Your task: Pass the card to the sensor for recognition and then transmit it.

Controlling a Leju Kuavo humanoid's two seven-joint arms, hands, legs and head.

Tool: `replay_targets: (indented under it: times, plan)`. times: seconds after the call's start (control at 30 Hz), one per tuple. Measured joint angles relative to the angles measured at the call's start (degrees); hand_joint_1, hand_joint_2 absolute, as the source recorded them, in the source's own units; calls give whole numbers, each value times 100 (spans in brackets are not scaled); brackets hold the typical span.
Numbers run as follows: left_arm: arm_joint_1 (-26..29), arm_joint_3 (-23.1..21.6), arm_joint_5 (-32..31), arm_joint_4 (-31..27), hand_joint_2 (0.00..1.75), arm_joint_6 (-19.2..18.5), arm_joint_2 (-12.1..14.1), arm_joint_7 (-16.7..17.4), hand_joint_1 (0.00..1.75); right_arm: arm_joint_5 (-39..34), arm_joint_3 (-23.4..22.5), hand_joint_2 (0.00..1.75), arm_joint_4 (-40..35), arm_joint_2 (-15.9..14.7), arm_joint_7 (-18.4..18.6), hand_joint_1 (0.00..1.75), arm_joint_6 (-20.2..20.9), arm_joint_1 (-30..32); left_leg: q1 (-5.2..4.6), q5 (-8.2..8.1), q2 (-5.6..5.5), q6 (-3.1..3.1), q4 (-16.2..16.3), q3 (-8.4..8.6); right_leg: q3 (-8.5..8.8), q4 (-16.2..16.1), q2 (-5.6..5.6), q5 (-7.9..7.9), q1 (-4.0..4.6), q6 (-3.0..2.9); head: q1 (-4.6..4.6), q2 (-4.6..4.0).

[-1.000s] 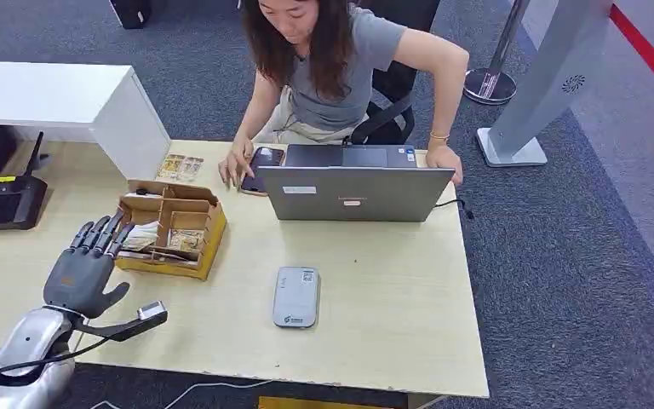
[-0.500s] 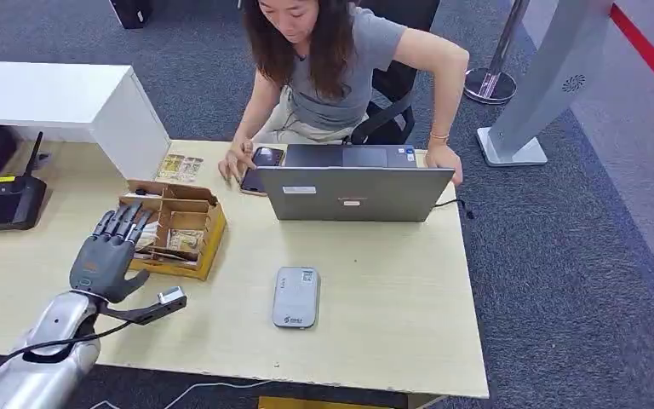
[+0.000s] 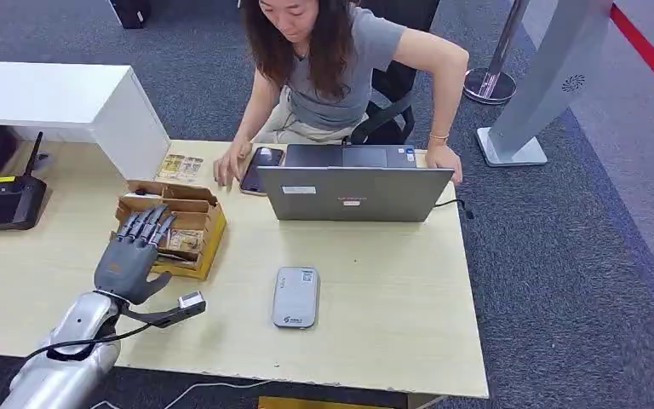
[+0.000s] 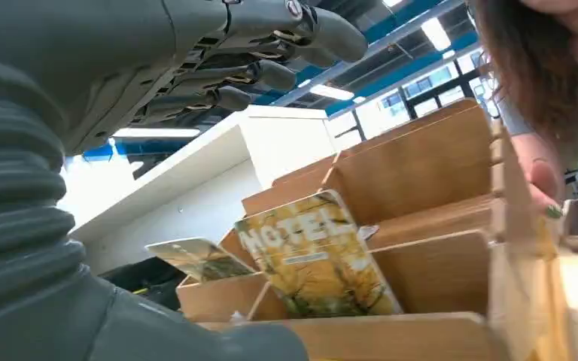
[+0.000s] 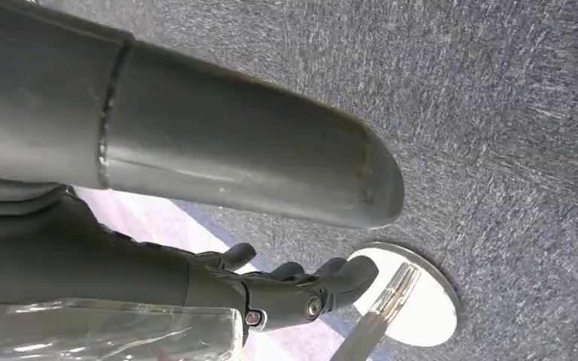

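While fingers spread, left hand (image 3: 130, 256) hovers over card box (image 3: 209, 226), grasping nothing | right hand (image 5: 286, 289) loosely uncurled, unladen.

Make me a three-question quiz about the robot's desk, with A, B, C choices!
1. Where is the left hand?
A. on the laptop
B. over the card box
C. under the desk
2. What colour is the sensor?
A. grey
B. red
C. green
3. What is the left hand holding?
A. a phone
B. a card
C. nothing

Answers: 1 B, its fingers reach over the box's edge. 2 A, it lies grey before the laptop. 3 C, its fingers are spread above the HOTEL card.
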Motion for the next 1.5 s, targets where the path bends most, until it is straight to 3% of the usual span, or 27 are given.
replay_targets:
  times: [0.23, 0.27, 0.3, 0.87, 1.5]
  plan:
    - [-29, -100, 0, 41, 175, 4, -63, -2, 5, 15, 0, 0, 0, 0, 2, 0, -9, -7, 0, 0, 0, 0, 0, 0, 0, 0, 0, 0, 0, 0, 0, 0]
    - [-32, -103, 0, 44, 175, 4, -66, -2, 148, 15, 0, 0, 0, 0, 2, 0, -9, -8, 0, 0, 0, 0, 0, 0, 0, 0, 1, 0, 0, 0, 0, 0]
    - [-36, -105, 4, 46, 175, -2, -68, 2, 175, 15, 0, 0, 0, 0, 0, 0, -9, -8, 0, 0, 0, 0, 0, 0, 0, 0, 0, 0, 0, 0, 0, 0]
    - [-142, -177, 4, 212, 175, -138, -116, 356, 175, -17, 4, 0, 0, 0, 55, 0, -44, -11, 0, 0, 0, 0, 0, 0, 0, 0, 0, 0, 0, 0, 0, 0]
    - [-331, -192, -9, 288, 175, -225, -149, 365, 175, -17, 15, 0, 0, 0, 120, 0, -33, -10, 0, 1, 0, 0, 0, 0, 0, 0, 1, 0, 0, 0, 0, 0]
